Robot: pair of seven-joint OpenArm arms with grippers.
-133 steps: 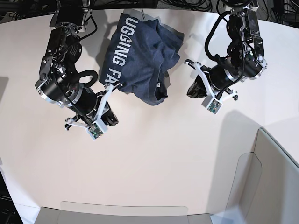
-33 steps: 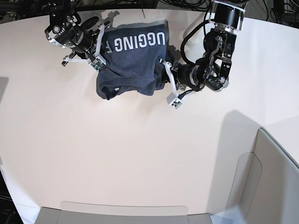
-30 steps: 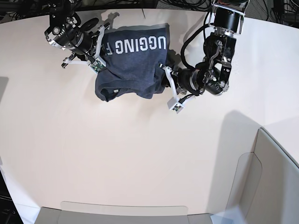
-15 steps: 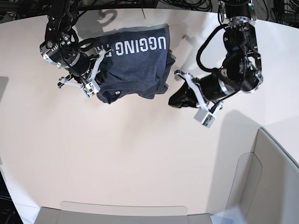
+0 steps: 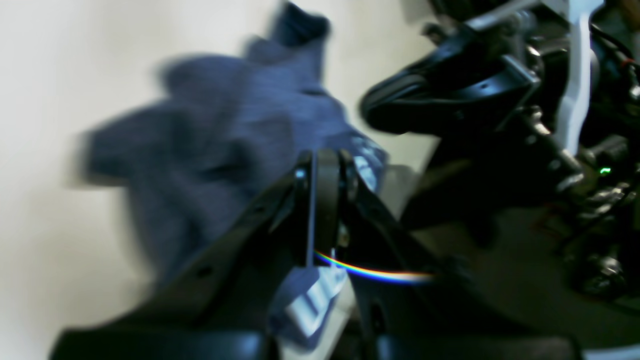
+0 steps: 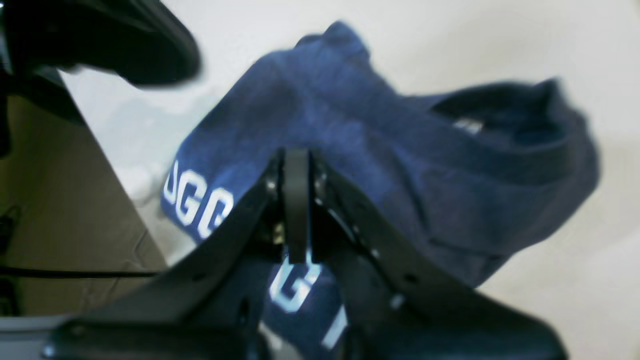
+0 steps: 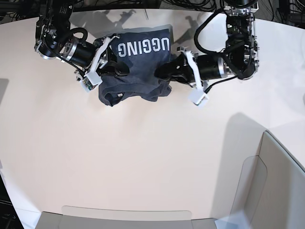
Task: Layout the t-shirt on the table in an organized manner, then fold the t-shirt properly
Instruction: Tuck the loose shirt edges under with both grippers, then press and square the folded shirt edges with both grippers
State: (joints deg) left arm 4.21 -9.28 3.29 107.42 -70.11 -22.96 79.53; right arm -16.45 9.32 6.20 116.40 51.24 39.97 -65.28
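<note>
Looking down, we see the off-white bench (image 7: 143,157) with the t-shirt (image 7: 138,67) bunched near its far edge. Our left fingers (image 7: 162,72) and right fingers (image 7: 116,68) are pressed closed at opposite sides of the cloth; whether they pinch it we cannot tell.

the t-shirt (image 7: 136,67) lies bunched on the worktop (image 7: 143,157) near its far edge, in the base view. the right end effector (image 7: 120,68) reaches in from that view's left and sits over the cloth's left part. the left end effector (image 7: 159,73) comes in from that view's right and meets the cloth's right edge. the two point toward each other with the t-shirt between them. a panel (image 7: 279,181) stands at the near right corner.
</note>
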